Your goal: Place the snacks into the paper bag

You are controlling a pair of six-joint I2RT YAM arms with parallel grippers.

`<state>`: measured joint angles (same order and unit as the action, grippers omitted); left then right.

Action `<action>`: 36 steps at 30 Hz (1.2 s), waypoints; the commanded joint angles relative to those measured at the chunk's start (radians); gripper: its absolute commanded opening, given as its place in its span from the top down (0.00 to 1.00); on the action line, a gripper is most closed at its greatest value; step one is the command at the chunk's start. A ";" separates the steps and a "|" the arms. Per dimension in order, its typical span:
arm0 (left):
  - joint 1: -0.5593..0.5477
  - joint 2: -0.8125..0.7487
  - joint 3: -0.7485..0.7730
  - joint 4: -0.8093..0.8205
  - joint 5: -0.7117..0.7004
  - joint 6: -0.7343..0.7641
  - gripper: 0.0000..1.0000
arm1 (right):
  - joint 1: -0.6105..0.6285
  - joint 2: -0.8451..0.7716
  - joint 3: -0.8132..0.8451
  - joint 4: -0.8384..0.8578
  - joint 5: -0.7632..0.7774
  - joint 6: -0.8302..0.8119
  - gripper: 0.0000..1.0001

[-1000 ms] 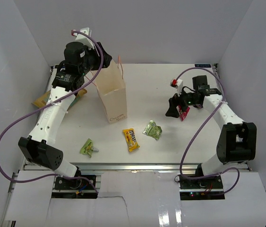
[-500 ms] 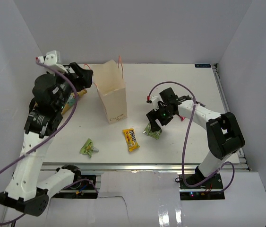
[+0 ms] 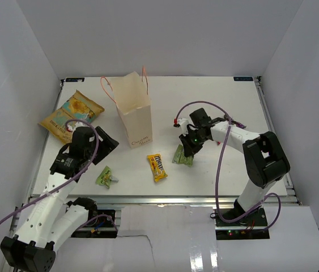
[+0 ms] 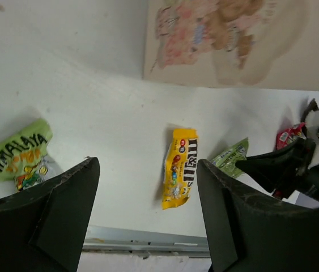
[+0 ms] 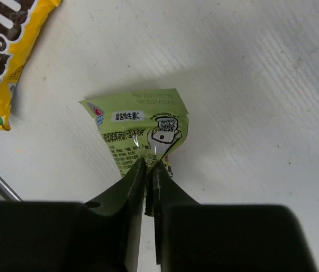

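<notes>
**Green wrapper pinched, but most of the snacks are out on the table**

Over on the right, the right claw is pressed together on the lower tip of a green wrapper. It's a tight pinch, and the packet's body fans out beyond the fingertips. From above, that wrapper looks to be at table level, low and not lifted clear, well to the right of the paper bag. The bag stands upright at the back of the table with its mouth open and its cord handles up.

The left claw is spread wide and holds nothing. It hovers over the near-left part of the table, with the second green wrapper just beside it.

Here's the tally. The yellow candy pack lies flat in front of the bag, untouched. The orange-yellow chip bag sits at the far left, well apart from the bag. A red packet peeks out just beside the right claw. I can't tell whether it lies loose.

The inside of the bag isn't readable from above, so nothing can be counted as delivered. My read is that this is early going. One grasp is made, and the lift and drop are yet to come. Every other snack in view is waiting its turn.
</notes>
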<state>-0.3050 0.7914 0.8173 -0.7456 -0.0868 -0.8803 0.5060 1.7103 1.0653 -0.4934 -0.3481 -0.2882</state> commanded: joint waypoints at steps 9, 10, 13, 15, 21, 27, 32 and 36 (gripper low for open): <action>-0.002 0.104 0.017 -0.202 -0.082 -0.180 0.21 | -0.072 -0.276 0.134 -0.053 -0.368 -0.336 0.92; 0.000 0.117 0.023 -0.218 -0.093 -0.181 0.21 | -0.067 -0.291 0.200 -0.057 -0.411 -0.379 0.92; 0.000 0.190 0.048 -0.314 -0.152 -0.236 0.21 | -0.015 -0.287 0.330 -0.022 -0.375 -0.358 0.92; 0.000 0.251 0.051 -0.350 -0.157 -0.252 0.21 | 0.052 -0.256 0.479 0.043 -0.312 -0.319 0.92; 0.000 0.289 0.019 -0.356 -0.122 -0.304 0.23 | 0.242 -0.063 0.800 0.222 0.110 -0.204 0.92; 0.000 0.214 -0.039 -0.389 -0.114 -0.462 0.25 | 0.344 0.024 0.774 0.524 0.388 -0.174 0.92; 0.001 0.180 -0.093 -0.405 -0.094 -0.554 0.27 | 0.351 0.097 0.792 0.547 0.488 -0.126 0.92; 0.001 0.195 -0.104 -0.406 -0.080 -0.568 0.27 | 0.350 0.091 0.756 0.541 0.460 -0.121 0.63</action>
<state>-0.3046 0.9886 0.7181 -1.1351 -0.1909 -1.3437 0.8577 1.8336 1.8282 -0.0456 0.0666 -0.4335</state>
